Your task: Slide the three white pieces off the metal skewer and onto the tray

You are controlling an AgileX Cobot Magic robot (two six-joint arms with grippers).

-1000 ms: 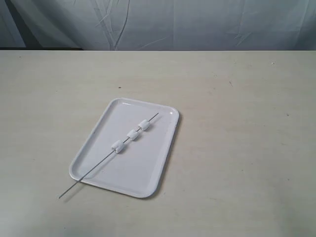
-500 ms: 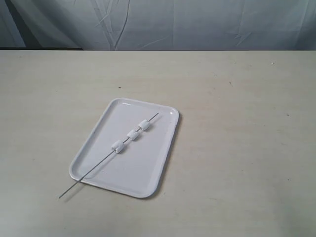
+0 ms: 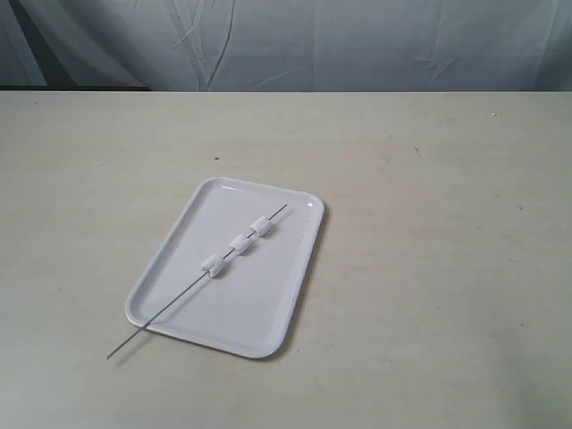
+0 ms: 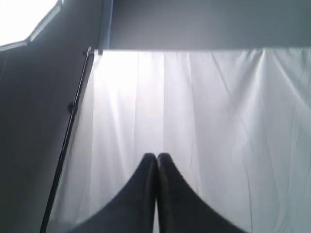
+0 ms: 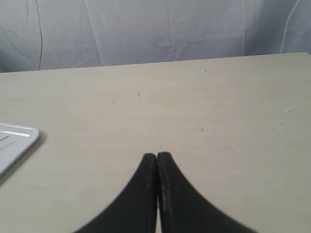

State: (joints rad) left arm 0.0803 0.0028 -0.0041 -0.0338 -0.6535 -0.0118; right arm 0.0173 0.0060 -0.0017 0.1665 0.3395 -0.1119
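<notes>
A glossy white tray (image 3: 268, 313) lies on the table a little left of centre. Diagonally across it rests the thin metal skewer (image 3: 170, 308), its lower end sticking out past the tray's near-left corner. Three white pieces (image 3: 239, 243) are threaded on its upper half, spaced apart. Neither gripper shows in the exterior view. My left gripper (image 4: 157, 155) is shut on nothing and faces a white curtain. Above bare table, my right gripper (image 5: 157, 154) is shut and empty, with a corner of the tray (image 5: 22, 138) off to one side.
The beige table (image 3: 429, 268) stretches wide around the tray. A grey-white curtain (image 3: 357, 45) hangs behind its far edge. A dark stand pole (image 4: 68, 131) shows in the left wrist view.
</notes>
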